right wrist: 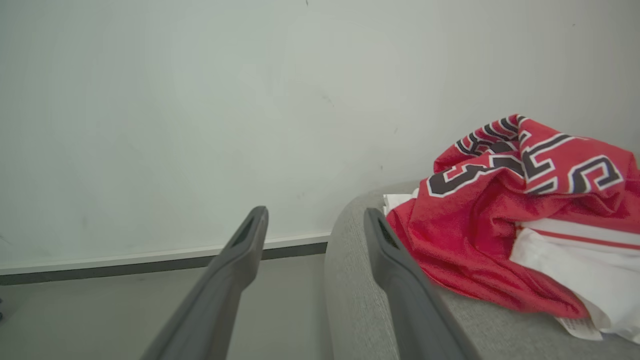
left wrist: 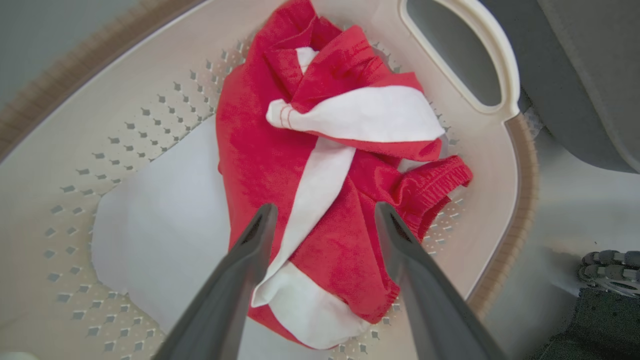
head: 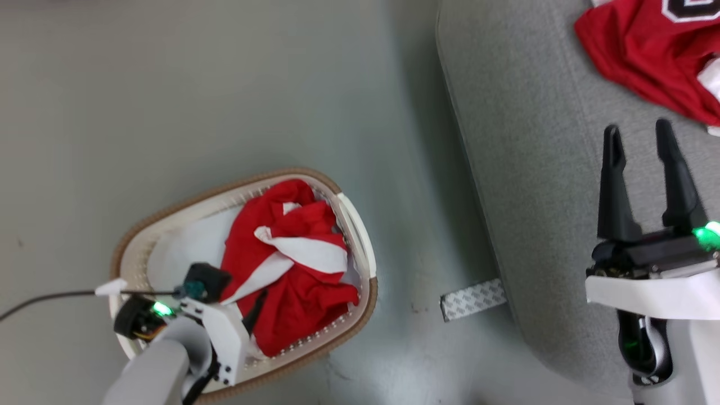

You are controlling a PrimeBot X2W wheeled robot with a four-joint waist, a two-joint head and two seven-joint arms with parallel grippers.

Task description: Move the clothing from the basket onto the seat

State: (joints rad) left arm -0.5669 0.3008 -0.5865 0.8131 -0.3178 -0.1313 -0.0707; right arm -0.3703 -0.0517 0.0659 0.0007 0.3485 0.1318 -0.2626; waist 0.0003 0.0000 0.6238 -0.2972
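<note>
Floor (head: 225,84): pale grey-green, smooth; plain pale wall (right wrist: 200,100) beyond.
Seat (head: 534,140): grey fabric, rounded edge, at the right of the head view.
Basket (head: 360,242): cream plastic with pierced walls and a brown rim, standing on the floor at lower left, well apart from the seat.
Pad (left wrist: 160,225): white, lining the basket bottom, half covered.
Jersey (head: 647,50): red with black-and-white characters, lying crumpled on the seat.
Red garment (left wrist: 260,150): white stripe and elastic hem, bunched on the pad at the handle side of the basket; not yet moved.
Handling: probably light, soft and limp; likely to sag and trail over the rim on lifting. Thick fold at the middle, where the stripe crosses the red cloth, judged the best place to pinch; elastic hem a firmer alternative.
Left gripper (left wrist: 326,207): fingers spread fully apart, nothing held, poised over the middle of the red garment; contact not discernible.
Right gripper (head: 638,127): fingers spread fully apart, empty, over the seat, near the jersey but apart from it.
Strip (head: 472,299): small, patterned, flat on the floor at the seat's base.
</note>
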